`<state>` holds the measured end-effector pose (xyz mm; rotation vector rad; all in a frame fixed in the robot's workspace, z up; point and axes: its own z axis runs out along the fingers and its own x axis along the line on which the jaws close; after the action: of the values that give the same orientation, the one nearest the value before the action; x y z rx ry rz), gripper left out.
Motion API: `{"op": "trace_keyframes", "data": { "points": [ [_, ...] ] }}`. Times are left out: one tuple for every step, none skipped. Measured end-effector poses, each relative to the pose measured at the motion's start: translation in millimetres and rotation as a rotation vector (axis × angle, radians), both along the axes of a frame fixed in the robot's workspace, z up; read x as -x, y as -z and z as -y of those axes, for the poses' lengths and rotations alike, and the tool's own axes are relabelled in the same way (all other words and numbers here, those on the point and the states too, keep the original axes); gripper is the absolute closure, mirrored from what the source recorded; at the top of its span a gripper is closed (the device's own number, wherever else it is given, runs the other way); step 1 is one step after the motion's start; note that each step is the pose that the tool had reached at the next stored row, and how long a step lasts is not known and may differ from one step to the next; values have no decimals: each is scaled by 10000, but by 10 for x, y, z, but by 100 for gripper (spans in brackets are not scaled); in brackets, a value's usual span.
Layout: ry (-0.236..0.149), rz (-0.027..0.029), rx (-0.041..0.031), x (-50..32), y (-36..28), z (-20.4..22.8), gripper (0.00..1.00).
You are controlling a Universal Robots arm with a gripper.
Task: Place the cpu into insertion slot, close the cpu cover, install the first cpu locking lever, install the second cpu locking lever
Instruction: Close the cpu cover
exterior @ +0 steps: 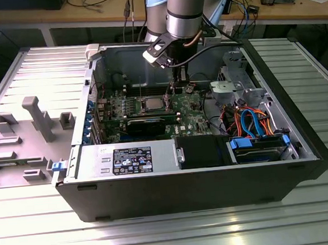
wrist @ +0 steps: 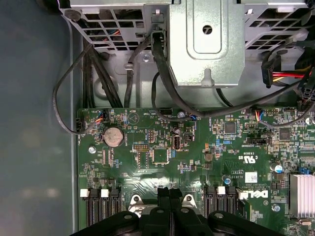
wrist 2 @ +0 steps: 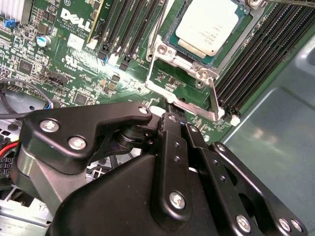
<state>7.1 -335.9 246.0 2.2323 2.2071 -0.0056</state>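
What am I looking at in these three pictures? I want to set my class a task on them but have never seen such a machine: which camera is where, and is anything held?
The grey tube coming from above is a robot arm. It reaches into an open computer case lying on a ribbed metal table. The exterior view comes from a camera off the arm. Both wrist views come from cameras riding on it, so its black jaws show close up. In the second wrist view the cpu sits in the insertion slot on the green board. The cpu cover, a silvery frame, stands open beside it, and the jaws, pressed together, meet its edge. Whether they pinch it I cannot tell.
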Motion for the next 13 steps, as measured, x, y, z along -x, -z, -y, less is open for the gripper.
{"op": "trace_keyframes", "data": {
  "points": [
    [1,0,0,1,0,0,89],
    [2,0,0,8,0,0,89],
    [0,0,-1,12,0,0,89],
    [0,0,-2,15,0,0,89],
    [-1,0,-3,18,1,0,89],
    [0,0,-4,21,2,0,89],
    [1,0,-4,25,2,0,89],
    [0,0,-5,28,3,0,89],
    [0,0,-5,34,4,0,89],
    [0,0,-5,39,4,0,89],
    [-1,0,-6,45,5,0,89],
    [-2,0,-7,46,6,0,89],
    [-1,0,-7,51,7,0,89]
  ]
}}
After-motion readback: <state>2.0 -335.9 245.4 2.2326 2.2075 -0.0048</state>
